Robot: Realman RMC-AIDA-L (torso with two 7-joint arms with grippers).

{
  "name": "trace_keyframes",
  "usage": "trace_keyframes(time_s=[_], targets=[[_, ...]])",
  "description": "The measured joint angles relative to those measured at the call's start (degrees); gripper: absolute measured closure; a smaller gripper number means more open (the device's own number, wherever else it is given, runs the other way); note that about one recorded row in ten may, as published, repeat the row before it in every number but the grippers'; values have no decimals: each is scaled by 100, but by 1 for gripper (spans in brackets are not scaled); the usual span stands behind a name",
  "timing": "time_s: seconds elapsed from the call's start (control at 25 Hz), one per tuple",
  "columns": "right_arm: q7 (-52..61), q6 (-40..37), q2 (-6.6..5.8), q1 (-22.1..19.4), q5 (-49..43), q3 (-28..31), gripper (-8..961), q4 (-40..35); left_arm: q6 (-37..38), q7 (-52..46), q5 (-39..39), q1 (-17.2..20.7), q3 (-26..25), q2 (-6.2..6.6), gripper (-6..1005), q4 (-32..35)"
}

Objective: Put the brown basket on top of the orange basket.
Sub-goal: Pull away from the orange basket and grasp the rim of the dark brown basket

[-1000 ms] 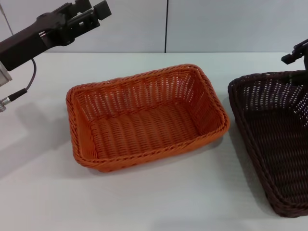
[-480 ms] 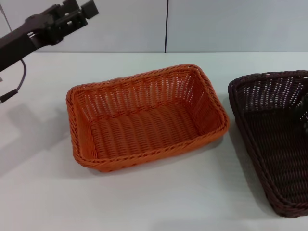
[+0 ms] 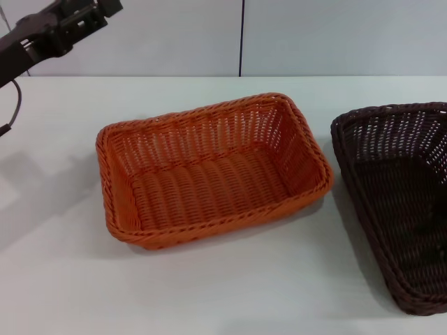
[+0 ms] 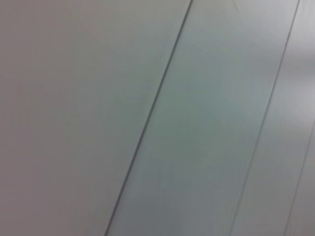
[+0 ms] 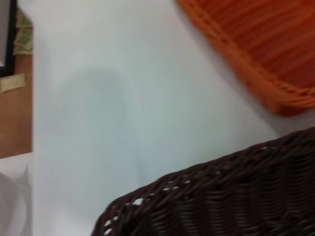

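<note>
A: On the white bench point(image 3: 223, 293), where do we find the task items?

B: The orange basket point(image 3: 209, 171) sits upright at centre; the brown basket point(image 3: 401, 202) rests just beside it on the robot's right, apart, not stacked.

A: Tool states?

B: The left tool point(image 3: 77, 17) is raised at far left; it is open. We see no right tool.
</note>
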Motion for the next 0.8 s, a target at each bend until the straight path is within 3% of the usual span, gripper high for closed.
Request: trace_keyframes(time_s=[0.32, 0.8], targets=[[3, -229, 326, -57, -311, -281, 544, -6, -3, 25, 4, -9, -219, 8, 152, -16], [5, -678, 644, 60, -348, -467, 541, -390, 26, 14, -3, 91, -252, 3, 152, -6]])
